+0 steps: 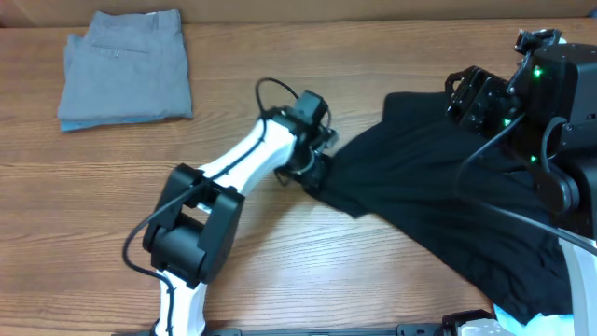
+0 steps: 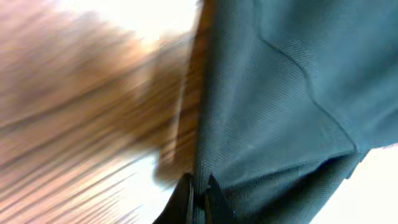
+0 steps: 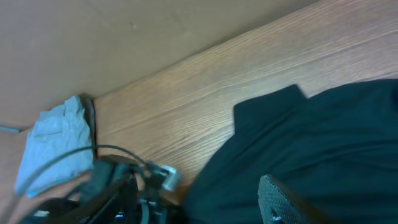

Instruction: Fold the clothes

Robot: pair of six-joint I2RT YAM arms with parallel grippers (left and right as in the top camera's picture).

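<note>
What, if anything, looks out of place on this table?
The black shirt lies bunched and skewed at the right, its edge pinched by the left gripper; the grey garment at the far left is neatly folded.

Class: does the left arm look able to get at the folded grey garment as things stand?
Likely not yet: the left pincer is shut on the edge of the black shirt. The path looks free, though, with only table between it and the folded grey garment.

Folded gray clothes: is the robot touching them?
No, the folded gray clothes lie by themselves, while the left pincer is shut on the black shirt.
</note>
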